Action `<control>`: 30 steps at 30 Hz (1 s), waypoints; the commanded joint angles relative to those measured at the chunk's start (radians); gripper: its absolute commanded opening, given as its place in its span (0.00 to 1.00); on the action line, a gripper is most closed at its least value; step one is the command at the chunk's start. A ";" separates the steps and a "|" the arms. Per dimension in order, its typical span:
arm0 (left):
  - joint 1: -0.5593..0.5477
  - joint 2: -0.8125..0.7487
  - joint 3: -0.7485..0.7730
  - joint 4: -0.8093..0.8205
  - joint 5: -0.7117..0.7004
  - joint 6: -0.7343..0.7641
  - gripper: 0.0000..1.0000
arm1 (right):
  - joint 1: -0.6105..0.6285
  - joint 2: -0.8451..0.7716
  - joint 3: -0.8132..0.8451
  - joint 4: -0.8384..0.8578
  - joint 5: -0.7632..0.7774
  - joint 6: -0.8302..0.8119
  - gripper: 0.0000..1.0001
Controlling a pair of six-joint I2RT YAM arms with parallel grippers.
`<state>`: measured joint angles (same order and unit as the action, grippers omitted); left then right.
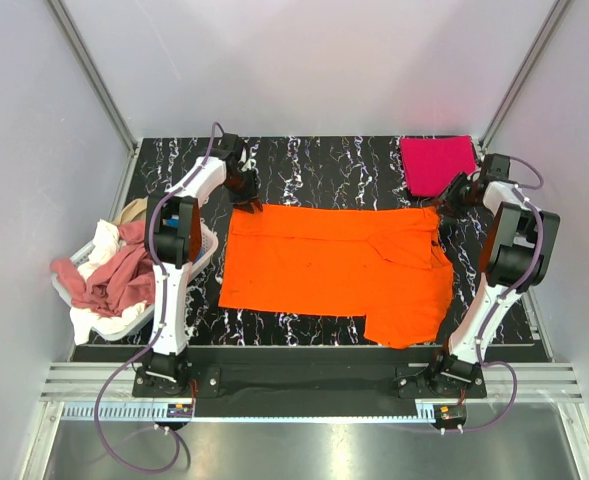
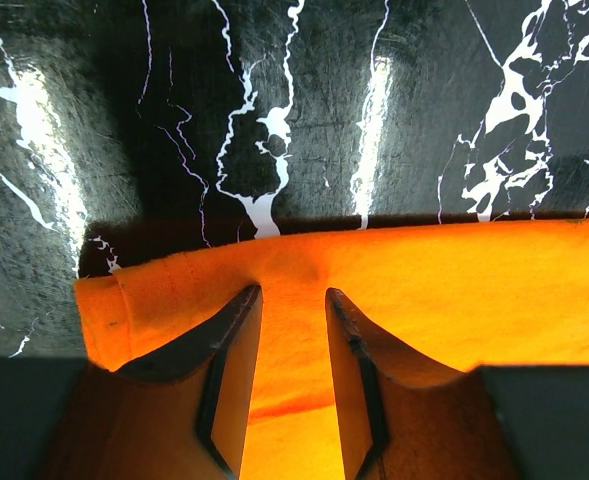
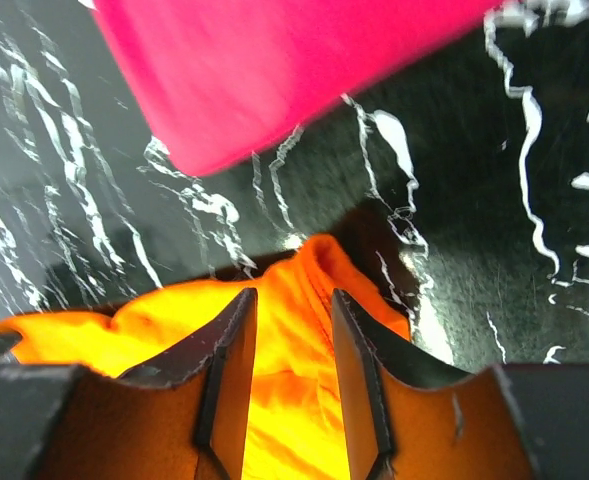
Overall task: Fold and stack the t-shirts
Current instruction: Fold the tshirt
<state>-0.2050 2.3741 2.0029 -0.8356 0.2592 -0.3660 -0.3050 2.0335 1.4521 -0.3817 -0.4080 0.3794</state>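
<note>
- The orange t-shirt lies spread flat on the black marbled table. Its near right corner reaches furthest toward the arm bases, and a flap is folded over on its right part.
- The left gripper is at the orange t-shirt's far left corner. In the left wrist view the fingers stand partly apart over the hem, with orange cloth showing through the gap. The fingertips sit low on the cloth, and no pinch on it can be seen.
- The right gripper is at the orange t-shirt's far right corner. Its wrist view shows the jaws likewise partly open, with a rumpled hump of orange cloth rising between them. Whether the pads touch the cloth is hard to say.
- The crimson-pink t-shirt, folded, lies beyond the orange t-shirt's far right corner, just apart from it. The right wrist view cuts it off at the top edge and blurs it.
- The basket stands left of the orange t-shirt, partly hidden behind the left arm. It holds a heap of dusty rose-red, white and tan cloth. How many shirts are in the heap cannot be told.
</note>
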 commanded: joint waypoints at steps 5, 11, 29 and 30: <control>0.003 0.025 0.019 0.021 -0.018 0.018 0.39 | -0.003 0.053 0.074 -0.043 -0.034 -0.030 0.40; 0.003 0.034 0.014 0.020 -0.026 0.018 0.39 | -0.003 0.073 0.077 -0.039 0.011 -0.027 0.33; 0.003 0.047 0.011 0.021 -0.028 0.018 0.39 | -0.006 0.116 0.108 -0.034 -0.003 -0.020 0.23; 0.001 0.047 0.010 0.021 -0.029 0.018 0.39 | -0.006 0.119 0.106 -0.033 -0.002 -0.020 0.23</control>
<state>-0.2047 2.3741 2.0029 -0.8356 0.2584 -0.3664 -0.3073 2.1380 1.5295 -0.4171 -0.4095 0.3622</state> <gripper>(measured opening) 0.388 0.234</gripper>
